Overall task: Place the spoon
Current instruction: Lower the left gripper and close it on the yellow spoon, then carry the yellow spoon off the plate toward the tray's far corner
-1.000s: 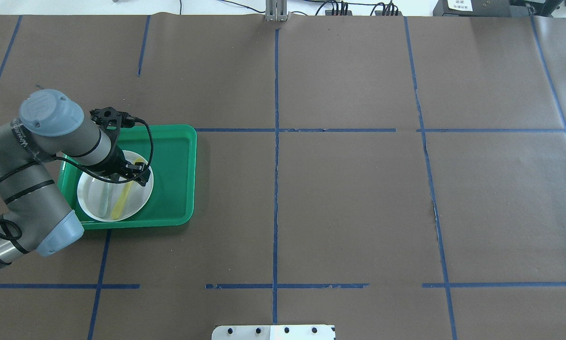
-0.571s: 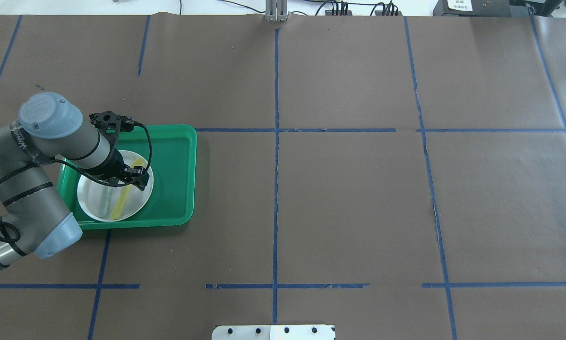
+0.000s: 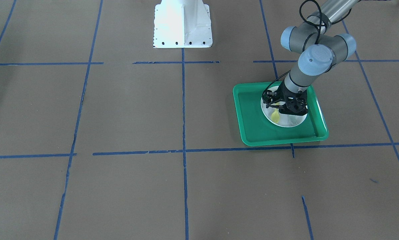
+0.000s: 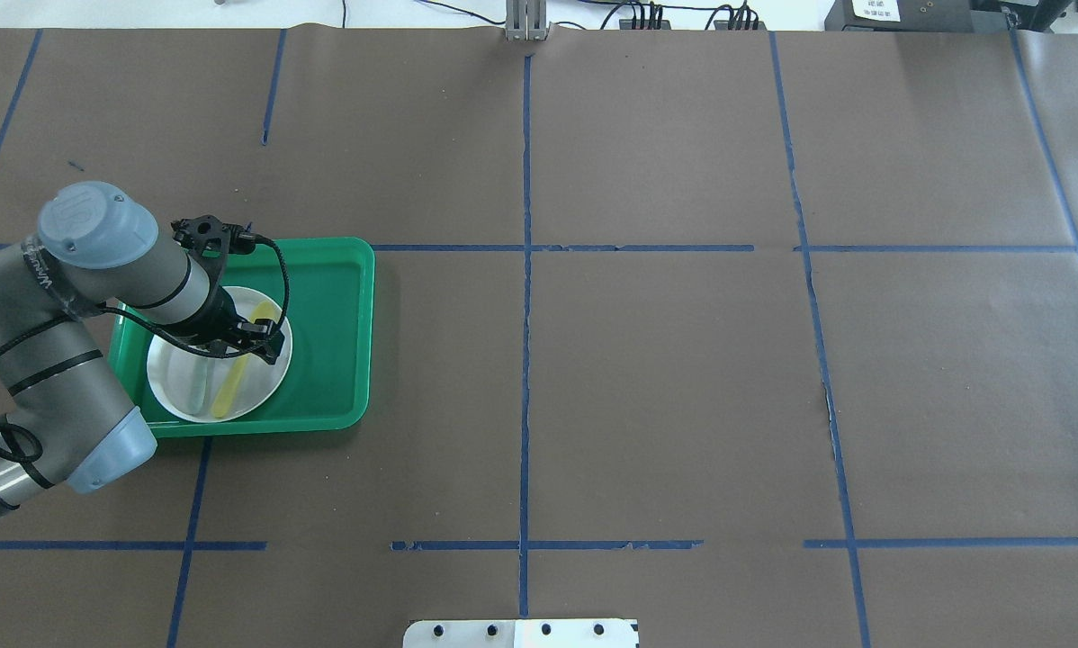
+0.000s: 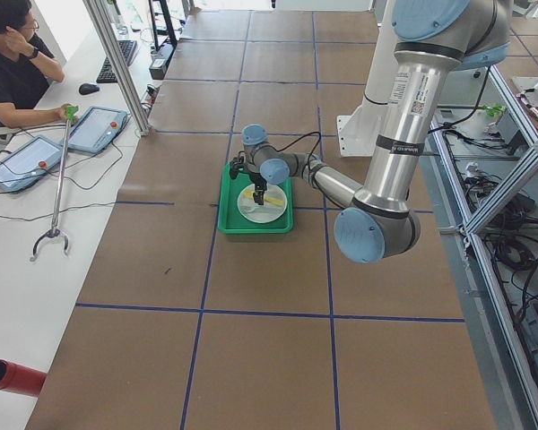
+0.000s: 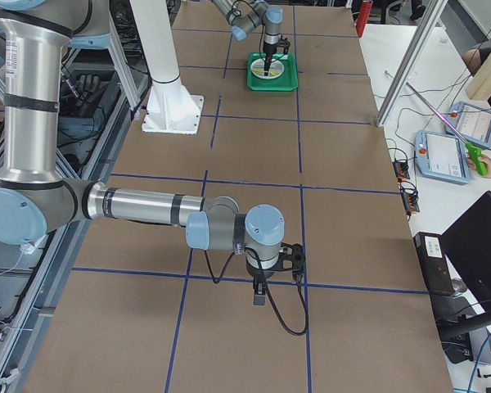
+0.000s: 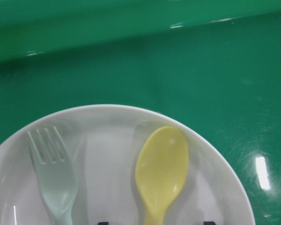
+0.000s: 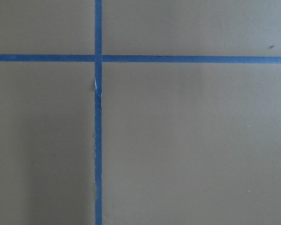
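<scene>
Spoon [image 7: 161, 164]: flat on plate [image 7: 107, 140], right of fork [image 7: 54, 173]; I judge not yet grasped. Left end effector [image 4: 253, 340]: open, astride handle; grasp outstanding. Right end effector [image 6: 260, 295]: empty; open or closed, cannot tell.

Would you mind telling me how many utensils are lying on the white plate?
2: the spoon lies on the plate, the fork beside it without touching. A little of the plate is hidden.

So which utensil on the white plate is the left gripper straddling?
The pale yellow spoon: the open left gripper straddles its handle, while the grey-green fork lies beside it on the plate, outside the gripper.
</scene>
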Robot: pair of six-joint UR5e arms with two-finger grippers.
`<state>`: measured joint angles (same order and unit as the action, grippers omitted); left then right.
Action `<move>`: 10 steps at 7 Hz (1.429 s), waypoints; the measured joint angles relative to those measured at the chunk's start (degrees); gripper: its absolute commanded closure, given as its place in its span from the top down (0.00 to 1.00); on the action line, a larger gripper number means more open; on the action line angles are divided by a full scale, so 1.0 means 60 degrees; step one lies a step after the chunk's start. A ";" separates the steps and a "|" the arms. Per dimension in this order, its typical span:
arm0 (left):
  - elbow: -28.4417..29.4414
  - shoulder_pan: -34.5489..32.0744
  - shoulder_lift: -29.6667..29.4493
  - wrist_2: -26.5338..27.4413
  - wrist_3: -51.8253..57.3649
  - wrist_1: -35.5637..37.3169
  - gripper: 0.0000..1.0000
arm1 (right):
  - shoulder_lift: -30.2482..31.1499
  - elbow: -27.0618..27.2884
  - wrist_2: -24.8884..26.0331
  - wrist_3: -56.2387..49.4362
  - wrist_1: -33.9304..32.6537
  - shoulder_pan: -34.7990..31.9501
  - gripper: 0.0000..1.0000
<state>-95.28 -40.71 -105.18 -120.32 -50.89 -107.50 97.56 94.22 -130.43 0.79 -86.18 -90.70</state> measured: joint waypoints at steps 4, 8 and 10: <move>0.0002 0.0003 0.0008 -0.0006 -0.0005 -0.0110 0.41 | 0.0000 0.0000 0.0000 -0.0004 -0.0005 0.0000 1.00; -0.0202 -0.0025 0.0111 -0.0001 0.0015 -0.0078 0.03 | 0.0000 0.0000 0.0000 0.0000 -0.0003 0.0000 1.00; -0.0364 -0.0029 0.0289 0.0000 0.0025 -0.0072 0.00 | 0.0000 0.0000 0.0000 0.0000 0.0004 0.0000 1.00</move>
<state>-97.46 -40.89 -103.44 -120.32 -50.74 -107.93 97.56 94.22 -130.43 0.79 -86.16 -90.70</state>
